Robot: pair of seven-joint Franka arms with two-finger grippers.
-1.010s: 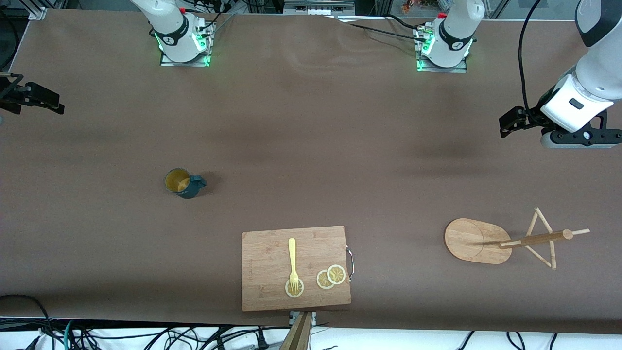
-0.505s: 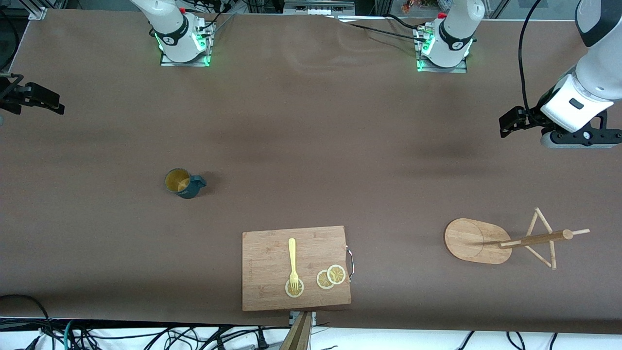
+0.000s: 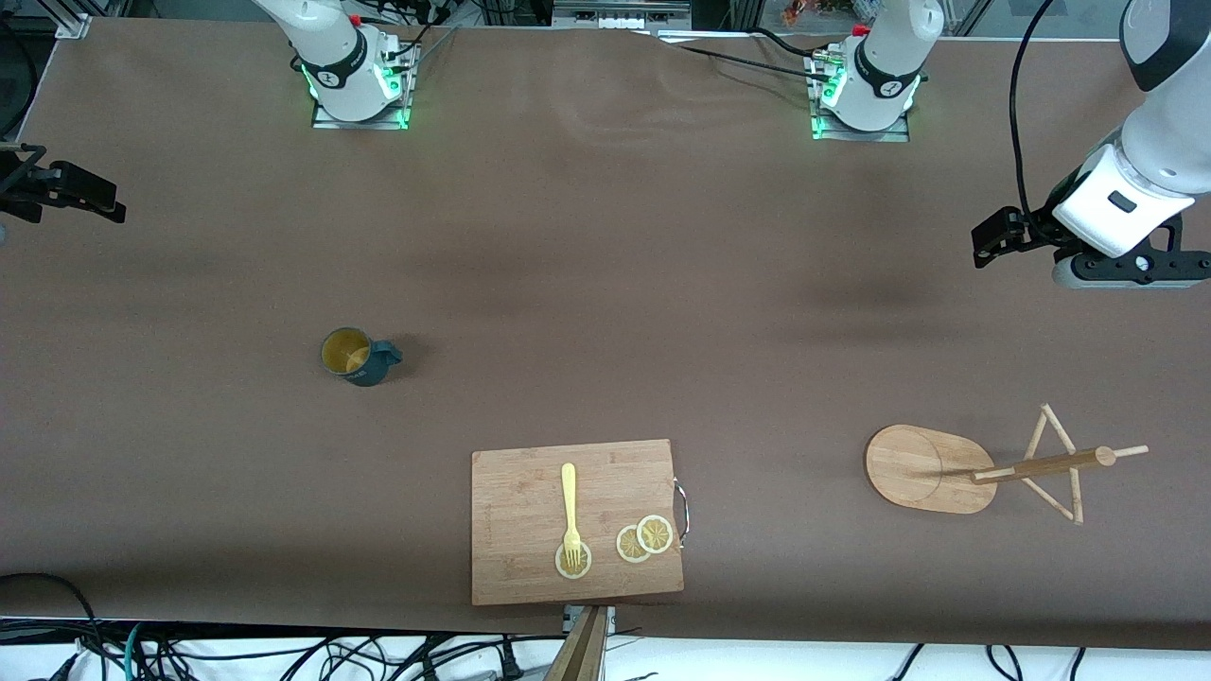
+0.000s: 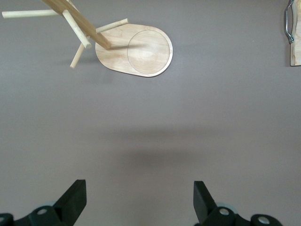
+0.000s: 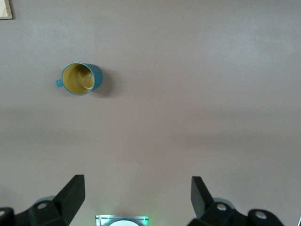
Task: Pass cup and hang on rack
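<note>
The cup [image 3: 358,357], a dark teal mug with a yellow-ochre inside, stands upright on the brown table toward the right arm's end; it also shows in the right wrist view [image 5: 80,79]. The rack [image 3: 922,468], a light wooden mug tree on an oval base with thin pegs, stands toward the left arm's end, nearer the front camera; it also shows in the left wrist view [image 4: 141,49]. My left gripper [image 4: 138,188] is open and empty, high over bare table at the left arm's end [image 3: 1131,272]. My right gripper [image 5: 136,183] is open and empty, high over the right arm's end of the table [image 3: 61,184].
A rectangular wooden cutting board [image 3: 530,482] lies at the table's edge nearest the front camera, with a yellow fork [image 3: 569,506] and lemon slices [image 3: 645,539] on it. Its metal handle shows in the left wrist view [image 4: 290,21]. The arm bases [image 3: 355,85] [image 3: 866,90] glow green.
</note>
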